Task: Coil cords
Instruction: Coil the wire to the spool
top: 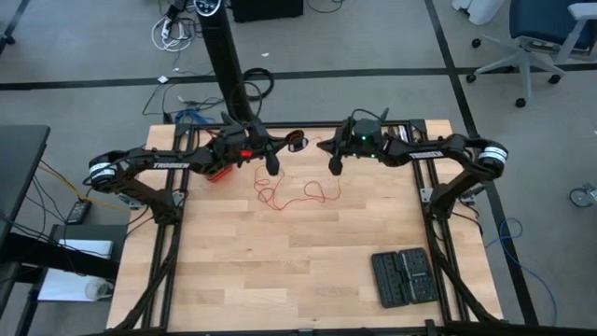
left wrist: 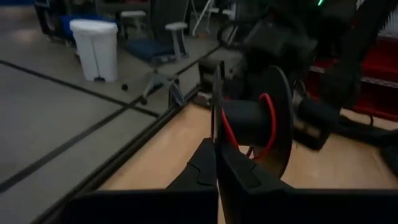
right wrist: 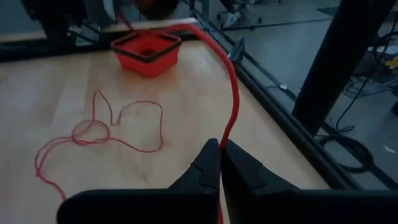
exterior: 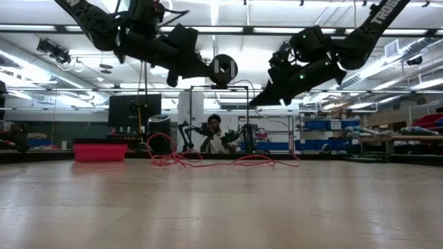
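While most of the thin red wire [top: 291, 194] lies in loose loops on the light wooden table [top: 280, 271], my left pincer [left wrist: 217, 163] is clamped on a dark round spool [left wrist: 264, 121] wound with red. My right pincer [right wrist: 221, 163] pinches a raised stretch of wire above the table's far edge

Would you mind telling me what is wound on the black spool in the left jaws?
A turn of red wire crosses the spool hub; the hub's far side is hidden.

One red wire [top: 291, 193], one spool [top: 297, 143], one red box [right wrist: 147, 51], one open black case [top: 402, 276].
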